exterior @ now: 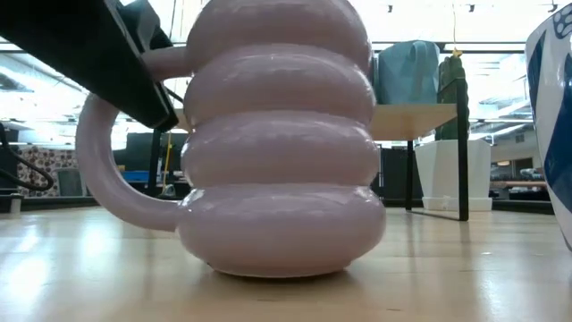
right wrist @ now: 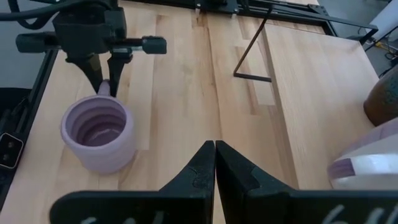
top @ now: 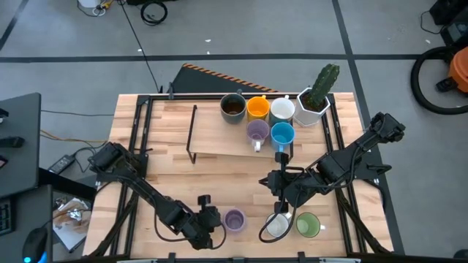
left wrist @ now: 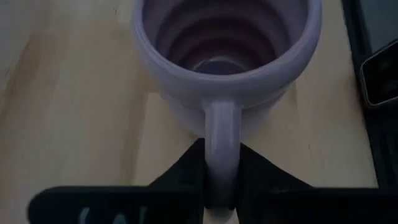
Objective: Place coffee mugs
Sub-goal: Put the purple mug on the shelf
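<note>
I see the left pincer (top: 213, 218) at the near edge of the surface (top: 168, 139), closed on the handle of a lavender mug (top: 234, 220); the left wrist view shows both fingers (left wrist: 180, 177) pressed against the handle's sides. That mug stands upright on the wood and looks empty, its ribbed inside bare.

The right pincer (right wrist: 215, 163) hangs above the near right part of the surface with its fingers shut together, gripping nothing. Just below it in the high view stand a white mug (top: 278, 226) and a green mug (top: 308, 225), side by side; I cannot tell what, if anything, is in them.

On a low wooden shelf (top: 212, 142) at the far side I count five more mugs: dark brown (top: 232, 107), orange (top: 257, 108) and white (top: 282, 110) in a back row, then a second lavender (top: 257, 132) and a blue (top: 282, 134) in front. The brown one looks dark inside. That makes eight mugs in all. Beside the back row stands one white pot (top: 313, 108) holding a green cactus (top: 323, 84).

The surface is pale butcher-block wood with black rails along its sides. Around it lies grey floor (top: 241, 29) with cables; the low view shows a bright room with ceiling lights beyond.
</note>
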Tool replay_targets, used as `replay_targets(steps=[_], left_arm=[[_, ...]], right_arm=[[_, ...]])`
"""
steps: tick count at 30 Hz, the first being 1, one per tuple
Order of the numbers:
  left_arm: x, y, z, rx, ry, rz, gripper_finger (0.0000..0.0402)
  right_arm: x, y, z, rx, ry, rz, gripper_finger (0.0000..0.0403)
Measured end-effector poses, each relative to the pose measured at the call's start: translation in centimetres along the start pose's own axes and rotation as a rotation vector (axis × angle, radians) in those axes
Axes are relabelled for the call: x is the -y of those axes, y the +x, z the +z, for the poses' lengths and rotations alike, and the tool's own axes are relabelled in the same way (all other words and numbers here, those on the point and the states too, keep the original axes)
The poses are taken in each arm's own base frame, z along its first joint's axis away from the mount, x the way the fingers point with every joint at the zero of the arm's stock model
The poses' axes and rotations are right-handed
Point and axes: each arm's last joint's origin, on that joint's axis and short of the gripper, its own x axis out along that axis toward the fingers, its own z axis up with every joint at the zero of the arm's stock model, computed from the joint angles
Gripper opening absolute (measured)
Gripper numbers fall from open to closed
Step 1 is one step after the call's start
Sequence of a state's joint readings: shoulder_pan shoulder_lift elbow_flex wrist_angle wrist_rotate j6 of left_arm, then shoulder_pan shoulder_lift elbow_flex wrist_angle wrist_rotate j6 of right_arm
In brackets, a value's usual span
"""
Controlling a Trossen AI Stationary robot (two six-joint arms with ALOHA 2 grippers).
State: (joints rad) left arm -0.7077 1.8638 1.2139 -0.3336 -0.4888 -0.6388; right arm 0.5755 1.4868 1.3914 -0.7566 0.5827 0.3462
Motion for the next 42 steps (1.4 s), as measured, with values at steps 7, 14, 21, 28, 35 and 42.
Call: replay_targets(steps=[7, 14, 21, 28, 35, 42], left_arm=[[-1.1, -1.6, 0.6, -0.035, 0.04, 0.019, 0.0055], [-3.5, -4.9, 2.0, -0.024, 0.022, 0.09, 0.0055], [-6.5, -9.0, 4.0, 0.013, -0.058, 0.077, 0.0055], [-10.7, -11.8, 5.9, 0.064, -0.16, 0.111, 0.0055], [-14.7, -13.1, 8.3, 0.105, -0.22, 0.173, 0.0055], [-17.3, -13.8, 11.4, 0.075, -0.206, 0.259, 0.0055]], right_arm=[[0.0, 0.0, -0.1, -0.006, -0.01, -0.002, 0.0019], [0.0, 0.0, -0.1, -0.012, -0.007, -0.004, 0.0019], [-0.6, 0.8, -2.1, -0.048, 0.002, -0.046, 0.0019], [-1.3, 0.9, -3.4, -0.052, 0.011, -0.073, 0.0019], [-1.8, 0.6, -3.8, -0.043, 0.015, -0.08, 0.0019], [-1.8, 0.6, -3.8, -0.044, 0.022, -0.082, 0.0019]])
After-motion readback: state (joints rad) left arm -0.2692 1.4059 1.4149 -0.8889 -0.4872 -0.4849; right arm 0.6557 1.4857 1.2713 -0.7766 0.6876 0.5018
